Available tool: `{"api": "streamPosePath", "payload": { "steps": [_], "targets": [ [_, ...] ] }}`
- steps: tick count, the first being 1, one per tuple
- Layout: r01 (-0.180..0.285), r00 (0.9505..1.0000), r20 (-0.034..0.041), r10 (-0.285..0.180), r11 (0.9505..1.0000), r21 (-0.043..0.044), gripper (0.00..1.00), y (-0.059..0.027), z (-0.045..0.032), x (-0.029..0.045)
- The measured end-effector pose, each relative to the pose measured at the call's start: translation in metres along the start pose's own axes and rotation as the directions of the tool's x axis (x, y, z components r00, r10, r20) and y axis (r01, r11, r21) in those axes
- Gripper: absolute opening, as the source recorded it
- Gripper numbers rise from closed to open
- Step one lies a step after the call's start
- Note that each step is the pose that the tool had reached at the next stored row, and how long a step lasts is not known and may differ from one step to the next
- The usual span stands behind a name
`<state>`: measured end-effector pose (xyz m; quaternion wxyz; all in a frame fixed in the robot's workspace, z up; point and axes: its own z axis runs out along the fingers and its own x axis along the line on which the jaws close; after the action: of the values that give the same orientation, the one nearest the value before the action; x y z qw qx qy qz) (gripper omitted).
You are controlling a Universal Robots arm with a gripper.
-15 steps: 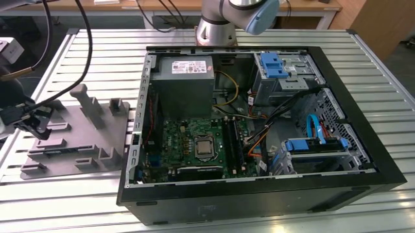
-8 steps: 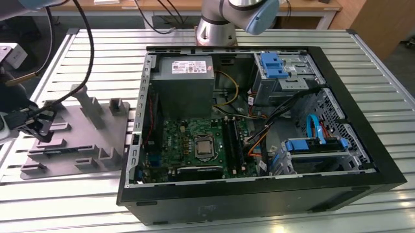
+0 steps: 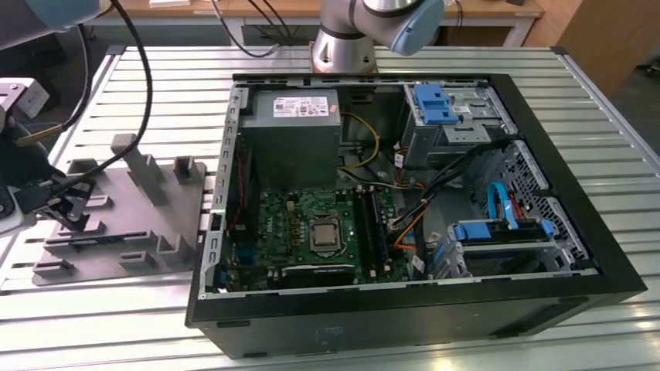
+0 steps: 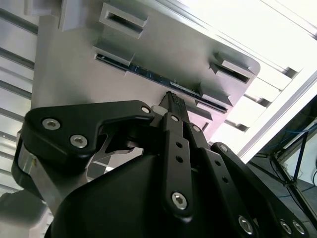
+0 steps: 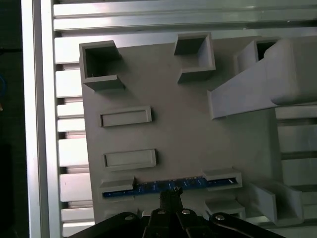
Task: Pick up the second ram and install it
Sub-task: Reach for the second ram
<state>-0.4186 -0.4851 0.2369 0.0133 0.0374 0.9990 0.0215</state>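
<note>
standing posts (image 3: 144, 166) on grey fixture plate (image 3: 113, 232), exterior view's left, hem slot – second ram (image 5: 148, 188), thin blue-edged strip, clamped by gripper (image 5: 171, 196) – fingers (image 4: 174, 106) near-shut.

Second ram (image 5: 153, 187), a thin blue-edged strip, stands on edge in fixture (image 5: 163, 99) slots

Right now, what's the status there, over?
End effector low over plate, at ram. Ram on edge in plate slot. Nothing blocking it.
</note>
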Motion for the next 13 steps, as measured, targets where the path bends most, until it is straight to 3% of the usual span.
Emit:
{"api": "streamPosePath", "payload": {
  "steps": [7,13],
  "targets": [
    [0.000,1.0000,0.0001,0.000,1.0000,0.0000,0.10,-0.0005,0.0094,0.0012],
    [0.000,1.0000,0.0003,0.000,1.0000,0.0034,0.10,-0.0005,0.0097,0.0012]
  ]
}}
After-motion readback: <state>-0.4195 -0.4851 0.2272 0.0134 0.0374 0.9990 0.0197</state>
